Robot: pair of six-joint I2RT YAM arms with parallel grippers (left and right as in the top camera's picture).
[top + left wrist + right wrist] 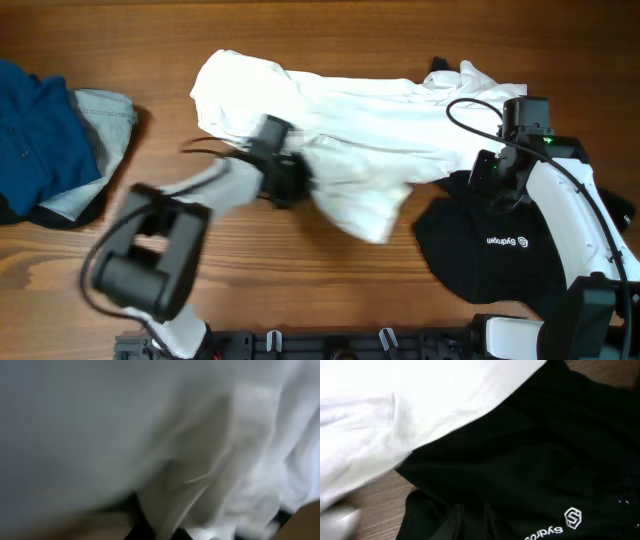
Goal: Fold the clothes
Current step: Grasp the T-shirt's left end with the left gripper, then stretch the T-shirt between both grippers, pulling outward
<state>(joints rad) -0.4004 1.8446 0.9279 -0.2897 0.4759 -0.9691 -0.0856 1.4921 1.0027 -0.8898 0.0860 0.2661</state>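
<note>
- The thin white short-sleeved shirt (350, 125) lies rumpled across the middle of the wooden table (300, 290), its right end overlapping a black garment with a white logo (490, 250).
- My left gripper (288, 182) is at the shirt's near edge. Its camera shows blurred cloth, and the gripper is shut.
- My right gripper (492, 172) is where shirt meets black garment. I can't see its fingers, but it is nearly shut.
- A blue cloth (35, 130) and a grey cloth (105, 120) lie far left.
</note>
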